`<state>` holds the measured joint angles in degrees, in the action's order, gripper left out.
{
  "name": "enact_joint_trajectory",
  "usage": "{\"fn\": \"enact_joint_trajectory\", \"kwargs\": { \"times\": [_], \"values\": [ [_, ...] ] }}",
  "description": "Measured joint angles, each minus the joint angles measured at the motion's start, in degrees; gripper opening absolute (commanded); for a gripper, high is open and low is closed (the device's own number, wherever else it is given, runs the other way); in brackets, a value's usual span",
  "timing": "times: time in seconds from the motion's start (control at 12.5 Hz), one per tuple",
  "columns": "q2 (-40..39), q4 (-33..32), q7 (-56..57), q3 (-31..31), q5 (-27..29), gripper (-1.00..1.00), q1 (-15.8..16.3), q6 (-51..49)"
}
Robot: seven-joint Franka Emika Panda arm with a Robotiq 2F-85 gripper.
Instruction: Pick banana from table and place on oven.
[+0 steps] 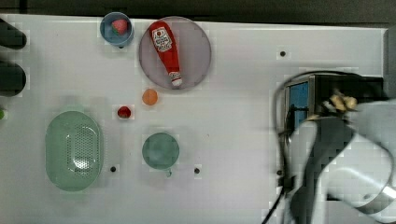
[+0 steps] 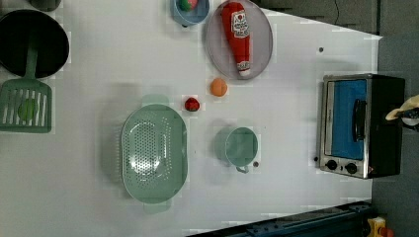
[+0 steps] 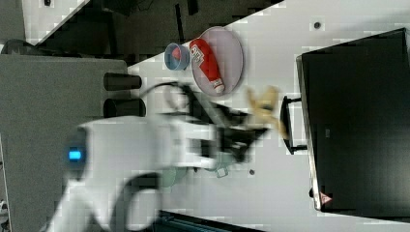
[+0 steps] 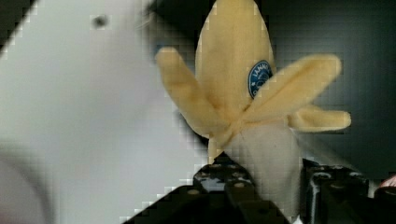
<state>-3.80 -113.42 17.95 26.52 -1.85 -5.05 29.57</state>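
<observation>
My gripper [image 4: 268,184] is shut on the banana [image 4: 238,93], gripping its pale peeled end, with the yellow-cream peel flaps splayed beyond the fingers. In the top view the banana [image 1: 343,101] hangs over the black top of the oven [image 1: 303,95], off the white table [image 1: 233,93]. In the right view the banana [image 3: 265,108] shows just left of the door handle of the oven [image 3: 358,121], with the gripper [image 3: 249,130] behind it. At the left view's right edge the banana [image 2: 407,107] pokes in beside the oven [image 2: 363,123].
At the back of the table a ketchup bottle [image 1: 167,51] lies on a grey plate [image 1: 196,51] beside a blue bowl [image 1: 116,29]. An orange fruit [image 1: 150,97], a small red fruit [image 1: 123,112], a green cup [image 1: 160,150] and a green colander [image 1: 74,150] stand mid-table.
</observation>
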Motion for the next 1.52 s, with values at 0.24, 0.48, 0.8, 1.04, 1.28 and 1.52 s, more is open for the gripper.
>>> {"fn": "enact_joint_trajectory", "kwargs": {
  "times": [0.24,0.48,0.8,1.04,1.28,1.52],
  "values": [
    [-5.07,-1.73,6.28,2.8,0.28,-0.5,-2.6,5.9],
    [-8.71,-1.85,8.62,3.27,-0.01,-0.4,-2.48,6.15],
    [-10.22,-0.95,10.04,4.28,-0.42,0.47,-1.27,8.06],
    [-10.32,-0.06,10.34,3.41,-0.55,1.0,-1.79,7.47],
    [-9.55,0.95,11.6,2.77,-3.33,1.0,-1.04,5.15],
    [-7.32,6.55,14.53,0.07,-3.59,1.0,0.3,-12.6]
  ]
}}
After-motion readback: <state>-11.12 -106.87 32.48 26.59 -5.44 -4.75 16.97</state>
